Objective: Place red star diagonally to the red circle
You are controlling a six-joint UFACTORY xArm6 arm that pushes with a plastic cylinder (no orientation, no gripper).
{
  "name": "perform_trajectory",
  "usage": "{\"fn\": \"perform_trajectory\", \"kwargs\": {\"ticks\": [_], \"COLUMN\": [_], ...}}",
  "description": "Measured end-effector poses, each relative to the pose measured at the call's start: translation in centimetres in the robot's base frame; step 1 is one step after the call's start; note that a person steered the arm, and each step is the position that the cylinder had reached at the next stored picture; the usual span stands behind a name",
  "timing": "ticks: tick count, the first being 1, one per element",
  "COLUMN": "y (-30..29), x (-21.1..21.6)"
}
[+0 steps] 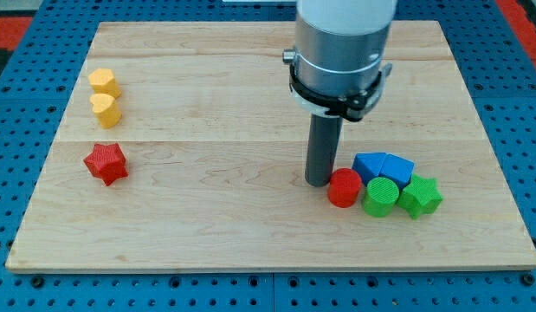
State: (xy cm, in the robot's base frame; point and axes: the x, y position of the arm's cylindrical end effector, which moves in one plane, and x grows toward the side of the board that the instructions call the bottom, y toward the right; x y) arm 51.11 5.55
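The red star (106,163) lies near the board's left edge, below two yellow blocks. The red circle (344,187) stands at the lower right, touching the green circle (381,197). My tip (318,182) rests on the board just left of the red circle, almost touching it. The red star is far to the left of my tip, with bare wood between them.
A yellow hexagon (104,82) and a yellow heart (105,109) sit at the upper left. A blue cube (370,165), a blue triangle-like block (398,165) and a green star (421,195) cluster by the red circle. The wooden board (207,225) lies on a blue pegboard.
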Motion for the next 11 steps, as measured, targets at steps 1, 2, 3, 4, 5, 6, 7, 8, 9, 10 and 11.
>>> {"fn": "perform_trajectory", "kwargs": {"ticks": [1, 2, 3, 4, 5, 6, 7, 8, 9, 10, 11], "y": [-7.2, -15.7, -24.2, -32.4, -36.0, -36.0, -33.5, -33.0, -34.0, -28.1, -18.9], "x": [2.6, 4.9, 7.3, 9.4, 9.2, 8.1, 5.8, 5.0, 1.0, -3.1, -3.2]}}
